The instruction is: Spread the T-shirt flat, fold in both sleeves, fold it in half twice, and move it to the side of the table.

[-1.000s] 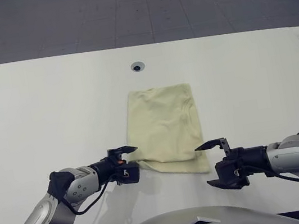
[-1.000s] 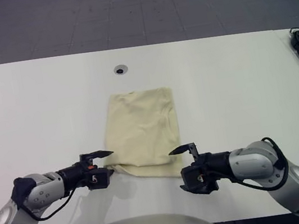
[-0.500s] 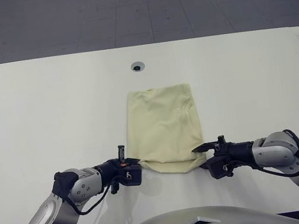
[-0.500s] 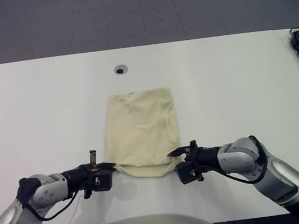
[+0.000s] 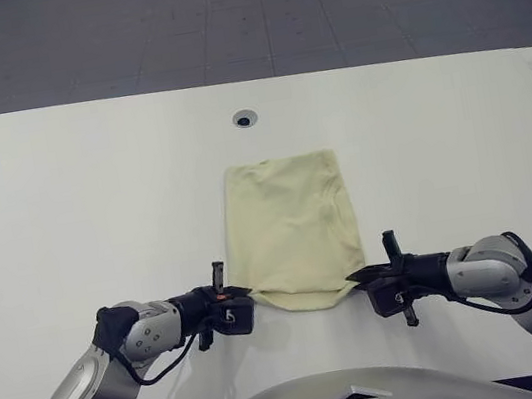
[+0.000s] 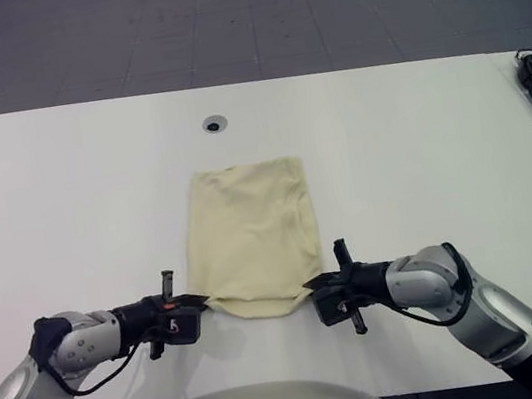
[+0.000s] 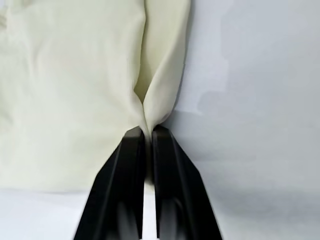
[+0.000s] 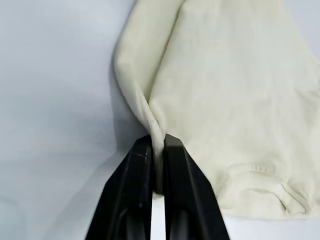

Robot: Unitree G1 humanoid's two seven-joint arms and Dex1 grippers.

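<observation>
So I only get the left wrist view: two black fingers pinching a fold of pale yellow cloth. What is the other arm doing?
Observer: The right gripper is shut on the pale yellow folded T-shirt as well, at the opposite near corner.
Operator: And how does the whole shirt lie?
Observer: As a tall, narrow rectangle on the white table, with its near edge hanging in a shallow curve between the left gripper and the right one.
Operator: Is anything else on the table near it?
Observer: A small round hole is set in the tabletop, just beyond the shirt's far edge.
</observation>
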